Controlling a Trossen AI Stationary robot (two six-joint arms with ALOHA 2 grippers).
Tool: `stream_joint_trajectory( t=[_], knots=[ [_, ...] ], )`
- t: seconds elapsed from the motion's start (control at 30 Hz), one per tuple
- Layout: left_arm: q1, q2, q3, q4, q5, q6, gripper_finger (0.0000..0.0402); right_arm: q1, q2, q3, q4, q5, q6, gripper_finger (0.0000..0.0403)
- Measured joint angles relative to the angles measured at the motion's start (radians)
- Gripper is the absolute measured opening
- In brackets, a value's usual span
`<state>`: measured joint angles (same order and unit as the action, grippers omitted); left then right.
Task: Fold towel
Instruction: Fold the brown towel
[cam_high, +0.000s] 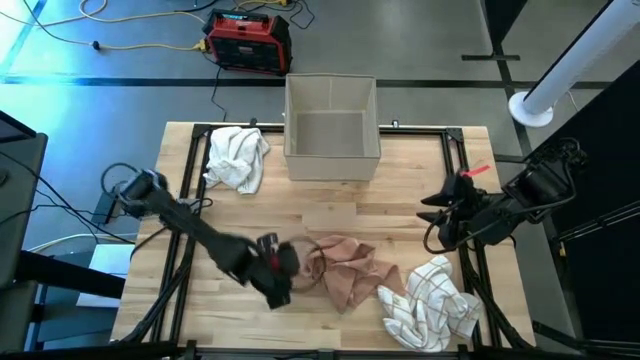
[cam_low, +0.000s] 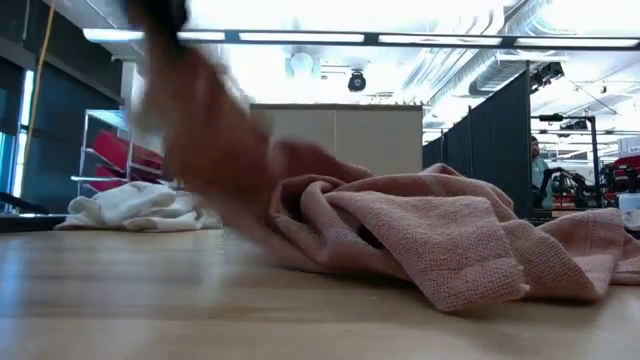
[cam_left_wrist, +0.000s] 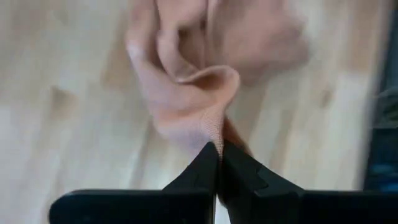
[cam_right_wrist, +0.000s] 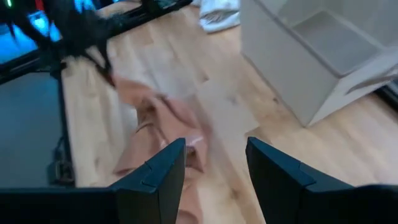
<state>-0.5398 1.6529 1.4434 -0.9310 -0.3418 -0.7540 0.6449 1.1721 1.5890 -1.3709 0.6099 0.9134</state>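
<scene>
Now, left gripper fingers pinched on pink towel edge; right gripper fingers spread.

A robotics lab: framed wooden table, floor cables, red power unit, exposed ceiling ducts.

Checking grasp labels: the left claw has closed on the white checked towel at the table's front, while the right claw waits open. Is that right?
Not quite. The left claw has closed on the crumpled pink cloth towel, not the white checked one, as the left wrist view shows. The right claw does wait open.
</scene>
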Motion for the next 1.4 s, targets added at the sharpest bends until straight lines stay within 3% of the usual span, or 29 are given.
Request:
stream_joint_trajectory(
  t=[0.27, 0.5, 0.67, 0.83, 1.03, 1.2, 1.3, 1.4],
  knots=[
    [0.118, -0.239, 0.220, -0.050, -0.082, 0.093, 0.0001, 0.026, 0.000, 0.000, 0.051, -0.012, -0.036, 0.0157],
    [0.197, -0.329, 0.253, -0.159, -0.111, 0.160, 0.0000, 0.026, 0.056, 0.000, 0.071, -0.009, -0.015, 0.0157],
    [0.242, -0.312, 0.212, -0.289, 0.038, 0.103, 0.0000, 0.023, 0.148, -0.001, 0.071, -0.007, -0.059, 0.0157],
    [0.246, -0.308, 0.214, -0.042, 0.193, 0.184, 0.0000, 0.005, 0.228, -0.001, 0.092, -0.015, -0.110, 0.0156],
    [0.257, -0.309, 0.221, 0.340, 0.263, 0.268, 0.0000, -0.019, 0.253, -0.001, 0.091, -0.016, -0.110, 0.0144],
    [0.279, -0.312, 0.223, 0.550, 0.318, 0.245, 0.0000, -0.019, 0.233, -0.001, 0.092, -0.016, -0.099, 0.0136],
    [0.280, -0.324, 0.224, 0.459, 0.331, 0.274, 0.0000, -0.014, 0.227, -0.001, 0.084, -0.016, -0.072, 0.0135],
    [0.278, -0.326, 0.225, 0.184, 0.314, 0.275, 0.0000, -0.014, 0.228, -0.001, 0.072, -0.017, -0.052, 0.0135]
  ],
)
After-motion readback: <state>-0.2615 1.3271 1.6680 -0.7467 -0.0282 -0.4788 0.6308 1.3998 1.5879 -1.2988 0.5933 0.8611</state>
